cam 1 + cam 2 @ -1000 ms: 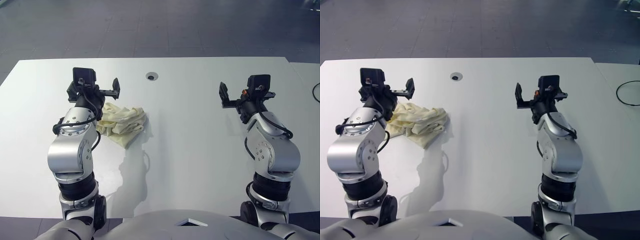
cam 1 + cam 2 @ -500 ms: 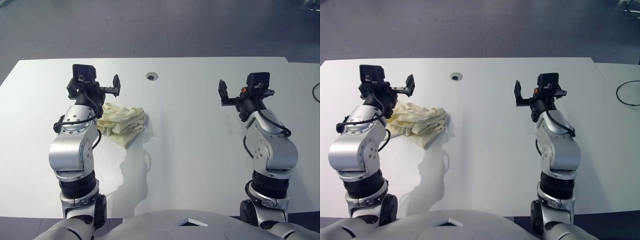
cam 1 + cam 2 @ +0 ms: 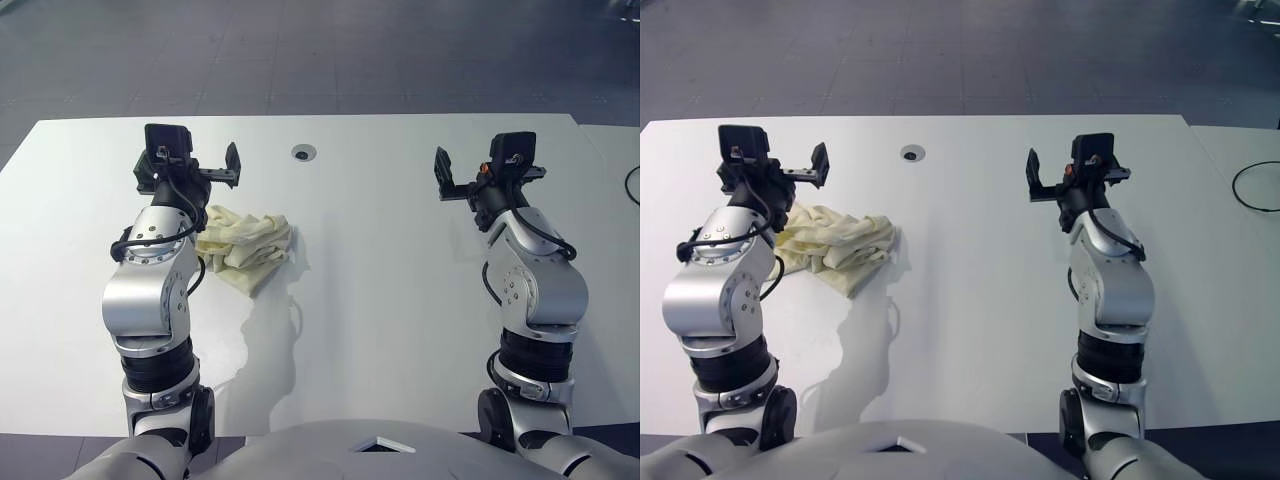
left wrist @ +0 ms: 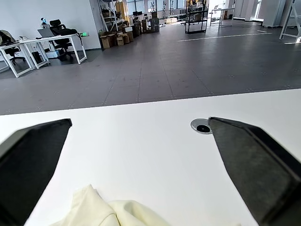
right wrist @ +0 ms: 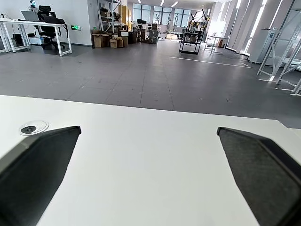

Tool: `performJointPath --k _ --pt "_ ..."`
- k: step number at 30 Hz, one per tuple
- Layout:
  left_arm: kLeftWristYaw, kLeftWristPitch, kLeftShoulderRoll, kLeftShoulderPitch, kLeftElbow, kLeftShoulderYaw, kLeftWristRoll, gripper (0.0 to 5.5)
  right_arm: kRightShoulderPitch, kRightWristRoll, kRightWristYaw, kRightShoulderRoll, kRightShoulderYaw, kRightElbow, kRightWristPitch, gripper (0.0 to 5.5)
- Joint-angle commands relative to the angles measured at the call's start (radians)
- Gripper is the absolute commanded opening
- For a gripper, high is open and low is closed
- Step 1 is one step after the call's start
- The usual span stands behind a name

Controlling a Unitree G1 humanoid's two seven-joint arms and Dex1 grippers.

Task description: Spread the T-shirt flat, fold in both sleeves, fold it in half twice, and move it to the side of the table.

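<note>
Crumpled pale-yellow cloth T-shirt point(image 3: 245, 250) lies just robot-side of the left gripper point(image 3: 192, 175), jaws spread; right gripper point(image 3: 487, 180), also spread, is well apart from it, so left is nearer.

The T-shirt point(image 3: 245, 245) lies on the table point(image 3: 380, 290) at left, left gripper point(image 3: 192, 172) just behind it, port point(image 3: 303, 152) farther back (right gripper point(image 3: 487, 180) well apart, right).

- A crumpled shirt point(image 3: 245, 245) is heaped on the worktop point(image 3: 390, 300), right against the left arm point(image 3: 150, 280).
- Bare surface runs from the shirt across to the right arm point(image 3: 530, 280).
- A low round grommet point(image 3: 303, 152) sits beyond the shirt, near the far edge.
</note>
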Motion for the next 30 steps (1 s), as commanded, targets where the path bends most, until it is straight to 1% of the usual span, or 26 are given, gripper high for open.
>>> performJointPath --k 1,12,15,17,20,23,26,28,30 --pt "0.003 -0.001 -0.002 -0.001 0.003 -0.004 0.004 5.38 -0.009 -0.001 0.002 -0.012 -0.001 0.0 0.0 5.4" --pt "-0.005 -0.005 0.011 0.034 0.008 0.005 0.004 5.38 0.001 -0.003 0.003 -0.01 0.001 -0.011 0.008 5.4" --pt "-0.019 -0.01 0.021 0.092 0.01 -0.004 0.006 5.38 0.004 -0.002 0.005 -0.011 0.001 -0.015 0.011 5.4" --pt "-0.038 -0.04 0.04 0.169 0.033 -0.014 0.016 5.38 0.005 -0.003 0.006 -0.012 0.001 -0.017 0.012 5.4" --pt "-0.071 -0.166 0.079 0.253 0.122 -0.039 0.044 5.38 0.008 -0.003 0.006 -0.012 -0.001 -0.019 0.014 5.4" --pt "-0.121 -0.266 0.039 0.278 0.249 -0.035 -0.002 5.38 0.012 -0.003 0.004 -0.007 0.004 -0.023 0.016 5.4" --pt "-0.168 -0.32 -0.005 0.3 0.354 -0.052 -0.046 5.38 0.004 -0.002 0.007 -0.008 0.008 -0.018 0.015 5.4" --pt "-0.195 -0.326 -0.035 0.314 0.398 -0.076 -0.07 5.38 -0.002 -0.002 0.01 -0.011 0.009 -0.013 0.014 5.4" --pt "-0.21 -0.272 -0.06 0.328 0.41 -0.101 -0.098 5.38 -0.005 -0.002 0.014 -0.014 0.01 -0.008 0.013 5.4"
